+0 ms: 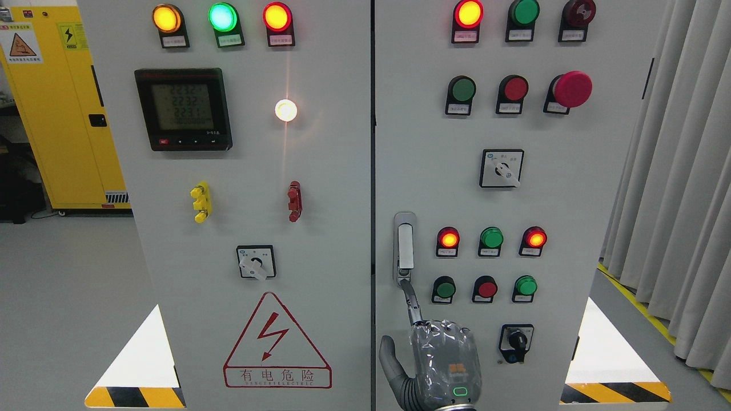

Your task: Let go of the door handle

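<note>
Right hand (437,365) at cabinet door's (571,228) bottom edge, index finger (410,299) extended touching door handle's (405,248) lower end, other fingers curled, gripping nothing.

The cabinet (320,171) is pale grey; its door handle (405,246) silver; the hand (442,365) at the frame's bottom grey with a green-lit mark; upper left, a yellow locker (51,114); lower corners, black-and-yellow hazard stripes (134,397); lower centre, a red lightning triangle (277,342).

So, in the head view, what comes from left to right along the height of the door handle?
Rotary switch → door handle → red lamp → green lamp → red lamp → curtain.
</note>
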Action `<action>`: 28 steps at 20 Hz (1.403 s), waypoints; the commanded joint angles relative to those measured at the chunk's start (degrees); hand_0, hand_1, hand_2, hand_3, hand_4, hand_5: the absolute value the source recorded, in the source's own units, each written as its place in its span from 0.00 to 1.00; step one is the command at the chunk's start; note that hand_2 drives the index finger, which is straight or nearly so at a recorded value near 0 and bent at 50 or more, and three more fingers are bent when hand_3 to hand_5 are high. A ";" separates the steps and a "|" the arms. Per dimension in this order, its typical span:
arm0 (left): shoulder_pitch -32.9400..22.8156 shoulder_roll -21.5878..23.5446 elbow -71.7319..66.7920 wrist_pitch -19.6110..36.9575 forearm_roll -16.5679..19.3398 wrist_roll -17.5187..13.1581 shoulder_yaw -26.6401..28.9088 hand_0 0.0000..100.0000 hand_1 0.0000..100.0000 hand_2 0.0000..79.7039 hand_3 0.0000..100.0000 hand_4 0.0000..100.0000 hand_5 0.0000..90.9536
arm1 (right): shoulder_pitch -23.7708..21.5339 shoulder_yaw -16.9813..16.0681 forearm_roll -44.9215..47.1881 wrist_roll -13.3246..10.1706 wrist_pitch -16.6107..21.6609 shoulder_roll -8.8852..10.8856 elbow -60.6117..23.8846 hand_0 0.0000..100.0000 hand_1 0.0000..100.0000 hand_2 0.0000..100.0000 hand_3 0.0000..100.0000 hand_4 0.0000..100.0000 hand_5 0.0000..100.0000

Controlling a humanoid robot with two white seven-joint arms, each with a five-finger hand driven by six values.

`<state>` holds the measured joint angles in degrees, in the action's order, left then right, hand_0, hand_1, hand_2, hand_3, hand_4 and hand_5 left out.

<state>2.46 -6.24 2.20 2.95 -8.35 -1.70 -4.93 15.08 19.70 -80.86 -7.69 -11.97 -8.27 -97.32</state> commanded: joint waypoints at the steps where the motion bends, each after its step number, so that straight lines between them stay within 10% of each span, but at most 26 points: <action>1: 0.00 0.00 0.00 -0.05 0.00 0.03 0.01 0.12 0.56 0.00 0.00 0.00 0.00 | -0.05 0.16 -0.44 -0.48 0.10 0.10 -1.65 0.67 0.41 0.08 1.00 1.00 1.00; 9: 0.00 0.00 0.00 -0.05 0.00 0.03 0.01 0.12 0.56 0.00 0.00 0.00 0.00 | -0.23 0.34 -0.44 -0.92 0.36 0.01 -2.70 0.67 0.41 0.15 1.00 1.00 1.00; 12: 0.00 0.00 0.00 -0.05 0.00 0.03 0.01 0.12 0.56 0.00 0.00 0.00 0.00 | -0.84 0.16 -0.35 -1.01 0.36 -0.08 -3.75 0.71 0.42 0.49 1.00 1.00 1.00; 13: 0.00 0.00 0.00 -0.05 0.00 0.03 0.01 0.12 0.56 0.00 0.00 0.00 0.00 | -1.80 -0.01 -0.26 -0.92 0.62 0.01 -4.80 0.87 0.42 0.60 1.00 1.00 1.00; 17: 0.00 0.00 0.00 -0.05 0.00 0.03 0.01 0.12 0.56 0.00 0.00 0.00 0.00 | -3.48 -0.54 -0.09 -0.66 0.80 0.18 -8.14 1.00 0.31 0.69 1.00 1.00 1.00; 22: 0.00 0.00 0.00 -0.05 0.00 0.03 0.01 0.12 0.56 0.00 0.00 0.00 0.00 | -3.57 -1.42 0.27 -0.22 1.94 0.36 -10.44 0.51 0.27 0.74 1.00 1.00 1.00; 28: 0.00 0.00 0.00 -0.05 0.00 0.03 0.01 0.12 0.56 0.00 0.00 0.00 0.00 | -2.70 -2.92 0.27 0.13 4.23 0.36 -10.70 0.38 0.22 0.80 1.00 1.00 1.00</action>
<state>2.46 -6.24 2.20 2.95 -8.35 -1.70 -4.93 11.97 18.43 -80.70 -7.73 -8.08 -8.06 -105.05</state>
